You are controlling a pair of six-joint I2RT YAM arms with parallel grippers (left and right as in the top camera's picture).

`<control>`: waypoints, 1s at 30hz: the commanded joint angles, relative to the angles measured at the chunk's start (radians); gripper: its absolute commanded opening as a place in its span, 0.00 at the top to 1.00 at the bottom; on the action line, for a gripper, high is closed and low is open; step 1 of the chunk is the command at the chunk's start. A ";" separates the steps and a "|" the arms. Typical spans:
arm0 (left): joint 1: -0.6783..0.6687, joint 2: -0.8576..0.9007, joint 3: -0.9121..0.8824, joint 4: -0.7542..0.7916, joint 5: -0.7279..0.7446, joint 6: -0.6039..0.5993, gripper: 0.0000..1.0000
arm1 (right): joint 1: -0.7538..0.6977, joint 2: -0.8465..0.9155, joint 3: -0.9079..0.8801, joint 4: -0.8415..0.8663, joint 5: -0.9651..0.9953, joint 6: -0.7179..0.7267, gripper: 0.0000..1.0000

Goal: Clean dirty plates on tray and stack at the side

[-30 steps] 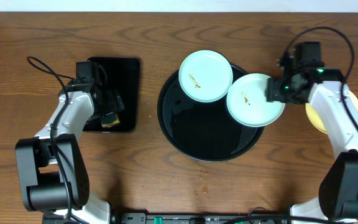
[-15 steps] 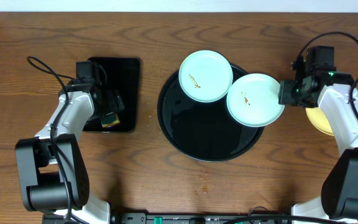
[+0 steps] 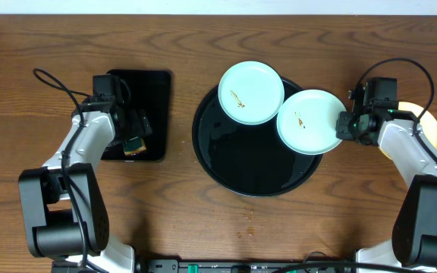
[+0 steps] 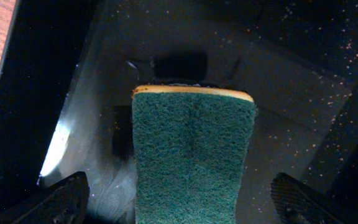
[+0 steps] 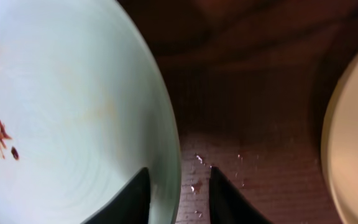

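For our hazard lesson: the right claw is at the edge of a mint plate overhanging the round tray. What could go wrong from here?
1. The right claw straddles only the thin rim of the smeared mint plate, a gap showing at one finger; so shallow a pinch might slip or tilt the plate.
2. That plate looks to touch the other mint plate on the round tray; lifting could drag it along.
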 commanded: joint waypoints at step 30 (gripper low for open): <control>0.002 0.011 -0.006 0.000 -0.005 0.009 0.07 | 0.311 -0.319 -0.158 -0.163 -0.017 0.582 0.99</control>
